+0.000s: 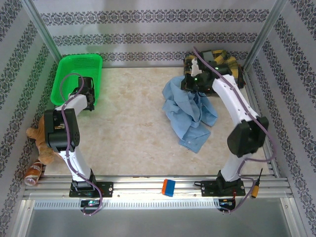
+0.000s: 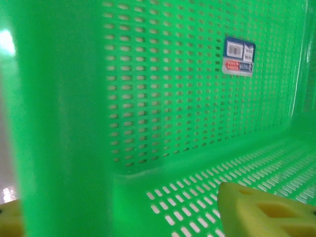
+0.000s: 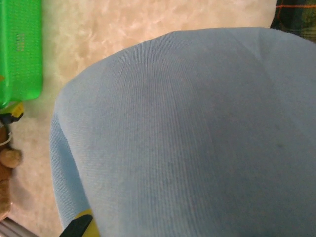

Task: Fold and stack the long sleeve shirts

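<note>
Pinching blue shirt, back-right corner: right end effector | left end effector spread at basket wall | table middle open

blue shirt: matt fine-woven cloth; basket: glossy perforated green plastic; tabletop: smooth, marbled

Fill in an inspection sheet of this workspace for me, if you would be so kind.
Surface: beige marbled table, no spills seen.
Job's things: blue shirt crumpled right of centre; plaid shirt bunched in the far right corner; neither folded.
Clutter: green basket far left; teddy bear and bottle off the left edge; blue-and-orange block on the near rail.
Claws: left claw open at the basket; right claw shut on the blue shirt.
Cables: purple cables run along both arms.
Surroundings: patterned walls, metal posts.
</note>
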You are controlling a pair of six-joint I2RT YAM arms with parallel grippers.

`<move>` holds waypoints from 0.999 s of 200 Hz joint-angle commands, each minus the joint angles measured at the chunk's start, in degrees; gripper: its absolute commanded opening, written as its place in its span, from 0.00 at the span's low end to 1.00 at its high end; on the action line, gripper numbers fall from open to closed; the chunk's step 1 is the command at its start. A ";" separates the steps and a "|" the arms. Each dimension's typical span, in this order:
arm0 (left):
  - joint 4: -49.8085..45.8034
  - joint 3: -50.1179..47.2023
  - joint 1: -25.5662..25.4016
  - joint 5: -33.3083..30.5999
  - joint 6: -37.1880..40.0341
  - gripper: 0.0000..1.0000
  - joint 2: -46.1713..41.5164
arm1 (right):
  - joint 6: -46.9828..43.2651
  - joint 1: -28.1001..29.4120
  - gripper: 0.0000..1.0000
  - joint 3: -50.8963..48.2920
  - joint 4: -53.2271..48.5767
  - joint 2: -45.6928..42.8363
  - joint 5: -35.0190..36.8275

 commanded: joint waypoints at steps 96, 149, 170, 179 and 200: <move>-2.45 1.14 -7.76 3.83 15.14 1.00 -16.82 | -4.28 -2.79 0.83 -0.28 -4.63 -5.17 15.43; -7.77 5.97 -21.86 1.21 30.38 1.00 -22.35 | -6.64 -1.04 0.82 -26.77 -3.29 -22.45 16.46; -9.99 7.15 -28.05 2.94 36.08 1.00 -21.27 | -4.27 4.57 0.80 -35.58 -2.76 -22.83 20.02; -11.36 6.91 -30.53 2.57 37.68 1.00 -21.15 | -2.65 6.97 0.79 -39.44 -1.04 -22.67 21.49; -10.63 2.83 -34.29 4.60 38.14 1.00 -22.46 | 0.89 10.53 0.77 -46.08 4.51 -20.83 23.32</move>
